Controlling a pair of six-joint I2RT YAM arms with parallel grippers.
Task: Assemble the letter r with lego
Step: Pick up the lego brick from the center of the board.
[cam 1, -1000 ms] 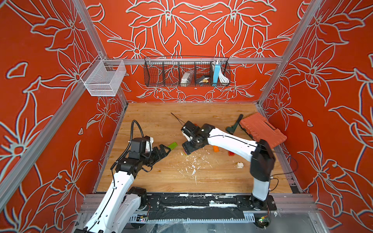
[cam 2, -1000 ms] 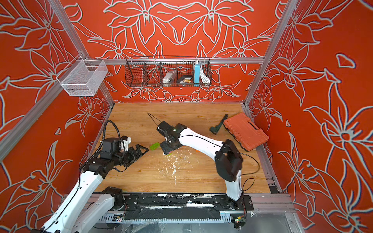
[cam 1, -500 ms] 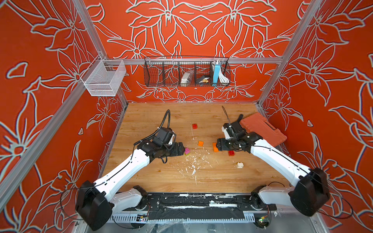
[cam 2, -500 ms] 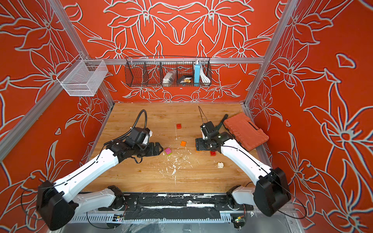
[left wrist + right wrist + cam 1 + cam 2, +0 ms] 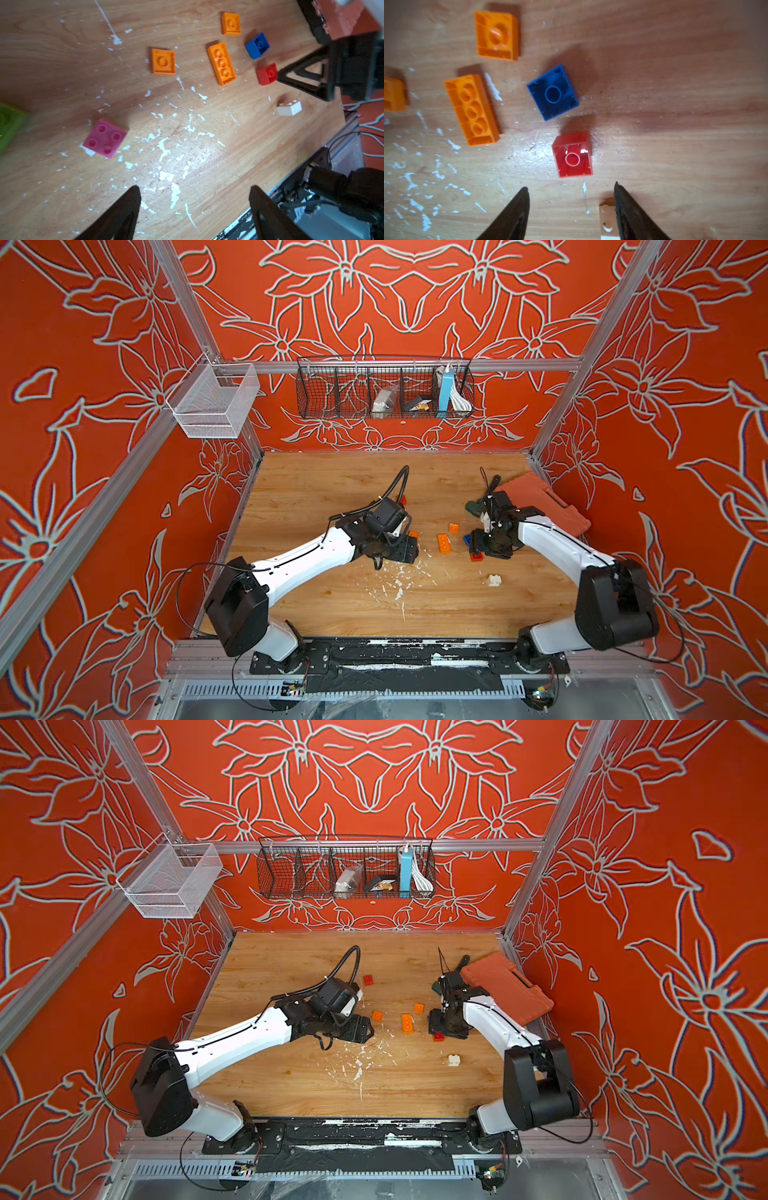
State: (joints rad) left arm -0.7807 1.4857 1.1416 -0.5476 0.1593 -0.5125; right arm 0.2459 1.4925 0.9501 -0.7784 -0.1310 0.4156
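While lego [image 5: 444, 542] lies unjoined on the desk [image 5: 332, 489], left fingers [image 5: 124, 207] and right fingers [image 5: 517, 207] stand apart, empty; grasping the red brick [image 5: 572, 154] seems next.

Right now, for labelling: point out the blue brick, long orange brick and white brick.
blue brick [image 5: 552, 94]: right wrist view, its centre tube.
long orange brick [image 5: 221, 63]: left wrist view, middle ring.
white brick [image 5: 494, 580]: in a top view, upper face.
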